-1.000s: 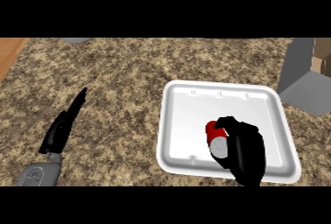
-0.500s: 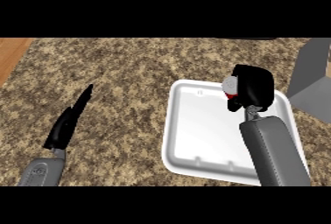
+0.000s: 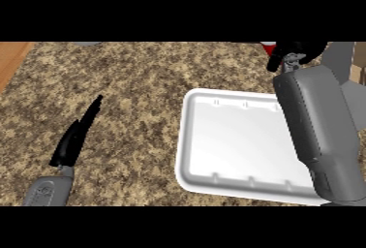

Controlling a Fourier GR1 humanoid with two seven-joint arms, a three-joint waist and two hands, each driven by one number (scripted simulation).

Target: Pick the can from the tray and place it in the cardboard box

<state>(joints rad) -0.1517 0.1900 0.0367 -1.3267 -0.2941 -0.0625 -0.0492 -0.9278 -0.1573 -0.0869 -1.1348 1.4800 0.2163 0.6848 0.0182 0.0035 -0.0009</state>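
At the top right edge my right hand (image 3: 295,50) is curled round the red can (image 3: 268,47), of which only a red sliver shows at the hand's left side. The hand is past the far edge of the white tray (image 3: 229,145), which lies bare below my right forearm. The cardboard box (image 3: 355,68) shows as a grey and brown strip at the right edge, just right of the hand. Over the counter at the left, my left hand (image 3: 79,135) rests open with straight fingers.
The speckled stone counter (image 3: 143,87) spreads around the tray. A wooden strip (image 3: 10,58) lies at the top left corner. My right forearm (image 3: 314,126) crosses the tray's right side.
My right hand has lifted the can off the tray and carried it up and to the right, toward the box. The left hand has kept still.
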